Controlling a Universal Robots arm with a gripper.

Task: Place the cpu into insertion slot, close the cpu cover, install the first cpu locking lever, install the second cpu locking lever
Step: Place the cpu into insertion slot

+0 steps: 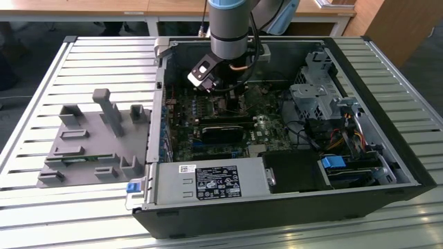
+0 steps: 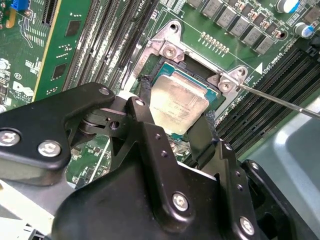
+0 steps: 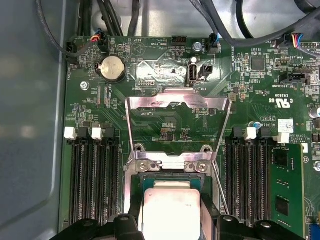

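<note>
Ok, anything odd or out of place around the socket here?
Nothing stands out. The cpu sits squarely at the insertion slot, the cpu cover is folded open and a locking lever is swung free, fitting an unfinished install.

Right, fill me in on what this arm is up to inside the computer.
The robot arm's black hand is inside the open black computer case, over the green motherboard. It grips the pale silvery square cpu chip by two opposite edges, right at the dark square insertion slot with its metal rim. Whether the chip is fully seated is not clear. The thin metal cpu cover frame is flipped open beside the slot, not yet closed.
</note>
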